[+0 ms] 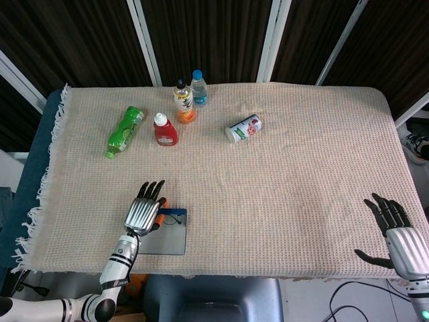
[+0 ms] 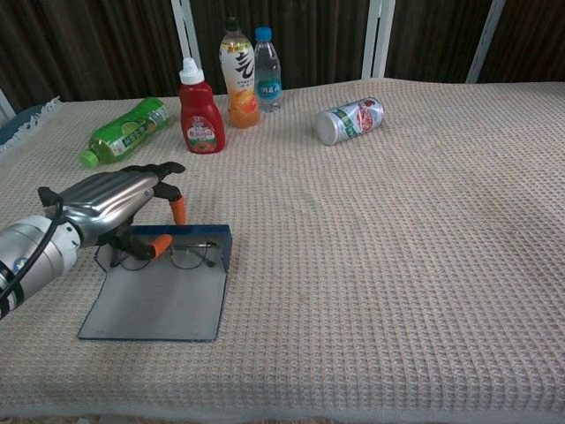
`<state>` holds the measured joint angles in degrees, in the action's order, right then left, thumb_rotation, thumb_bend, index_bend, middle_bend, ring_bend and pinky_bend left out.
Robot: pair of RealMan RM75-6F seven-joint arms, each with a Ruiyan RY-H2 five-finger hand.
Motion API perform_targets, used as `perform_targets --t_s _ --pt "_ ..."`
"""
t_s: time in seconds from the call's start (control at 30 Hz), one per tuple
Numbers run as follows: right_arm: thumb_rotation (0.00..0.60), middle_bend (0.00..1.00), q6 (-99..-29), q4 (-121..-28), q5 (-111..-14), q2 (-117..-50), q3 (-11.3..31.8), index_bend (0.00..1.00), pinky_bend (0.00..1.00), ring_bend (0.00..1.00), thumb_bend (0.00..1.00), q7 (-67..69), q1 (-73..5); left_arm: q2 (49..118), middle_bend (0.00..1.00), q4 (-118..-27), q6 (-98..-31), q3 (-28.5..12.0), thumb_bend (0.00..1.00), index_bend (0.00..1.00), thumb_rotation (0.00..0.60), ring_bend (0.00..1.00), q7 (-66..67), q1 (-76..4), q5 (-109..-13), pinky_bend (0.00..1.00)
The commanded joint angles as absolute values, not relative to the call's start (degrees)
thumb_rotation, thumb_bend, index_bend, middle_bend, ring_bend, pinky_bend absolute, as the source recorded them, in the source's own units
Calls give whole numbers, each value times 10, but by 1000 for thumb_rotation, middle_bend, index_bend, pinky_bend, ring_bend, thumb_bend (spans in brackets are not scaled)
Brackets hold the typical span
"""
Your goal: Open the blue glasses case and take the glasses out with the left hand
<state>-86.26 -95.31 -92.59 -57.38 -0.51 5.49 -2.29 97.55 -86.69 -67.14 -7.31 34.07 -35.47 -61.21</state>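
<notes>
Lying open at lower left, the blue glasses case (image 2: 159, 296) needs no more work; the glasses (image 2: 172, 256) sit inside, the left hand (image 2: 110, 205) at their frame, not yet lifted; lower right, the right hand (image 1: 397, 231) rests spread, empty

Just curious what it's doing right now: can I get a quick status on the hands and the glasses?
Left hand over the glasses, fingers at the frame, grip unclear. Blue glasses case open flat. Right hand open, idle at table edge. Nothing in the way.
</notes>
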Motion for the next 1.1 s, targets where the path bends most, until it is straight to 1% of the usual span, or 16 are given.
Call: perform_targets --t_s 0.03,0.37,0.83,1.1 --pt "600 0 -863 -953 -926 -574 -5 0 0 0 176 56 -23 986 0 -846 -690 -73 430 591 600 0 335 -352 -635 0" --pt "600 0 -864 -953 -927 -574 -5 0 0 0 176 54 -22 1003 5 -810 -707 -76 449 641 600 0 320 -346 -667 0" --pt "600 0 -865 -953 -928 -575 -6 0 0 0 176 54 -22 1025 10 -767 -732 -89 451 645 600 0 302 -340 -697 0" --pt "600 0 -867 -953 -927 -574 -5 0 0 0 176 56 -21 1046 8 -713 -752 -93 451 643 600 0 307 -340 -723 0"
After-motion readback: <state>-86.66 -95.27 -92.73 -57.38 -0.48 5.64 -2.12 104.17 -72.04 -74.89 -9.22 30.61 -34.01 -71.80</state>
